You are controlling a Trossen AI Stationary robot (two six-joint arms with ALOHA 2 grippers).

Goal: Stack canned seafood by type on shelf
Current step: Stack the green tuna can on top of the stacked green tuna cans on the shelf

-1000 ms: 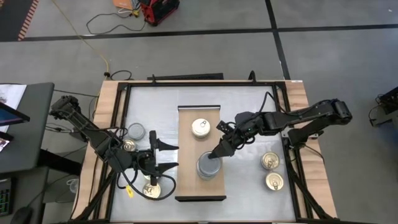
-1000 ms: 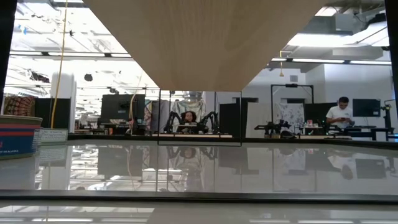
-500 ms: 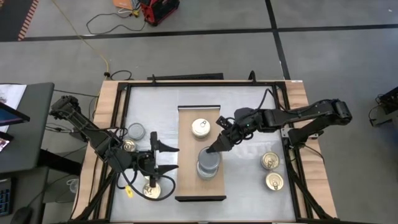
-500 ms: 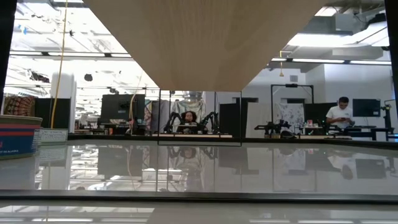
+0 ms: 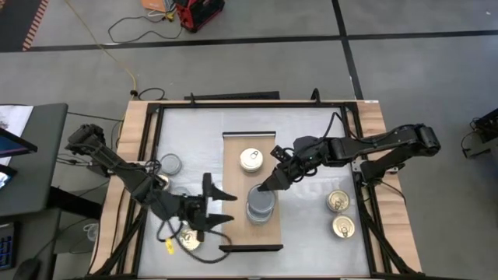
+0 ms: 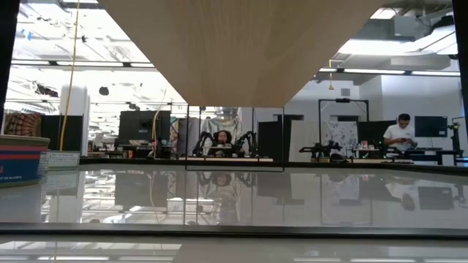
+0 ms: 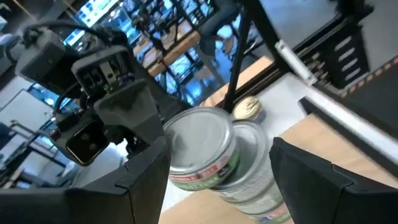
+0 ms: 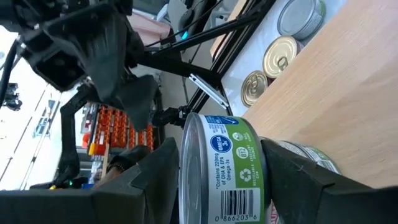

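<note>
While the left arm is reaching in from the counter's (image 5: 311,128) left side, its left hand (image 5: 227,208) is hovering open and empty just beside the left edge of the shelf (image 5: 237,233), fingers spread toward the stacked tins; a grey-lidded tin (image 5: 170,165) is lying well left of the shelf, a gold-lidded tin (image 5: 162,182) just beside it is showing partly under the arm, and another gold tin (image 5: 187,240) is lying below the wrist; on the shelf, one white-lidded shelf tin (image 5: 250,159) is sitting toward the far end, and a grey stack (image 5: 259,211) is standing near the middle; the right hand (image 5: 267,187) is gripping the top tin (image 8: 224,177) of that stack, a finger on either side; two gold tins (image 5: 337,201) are lying on the counter at the right, near each other.
</note>
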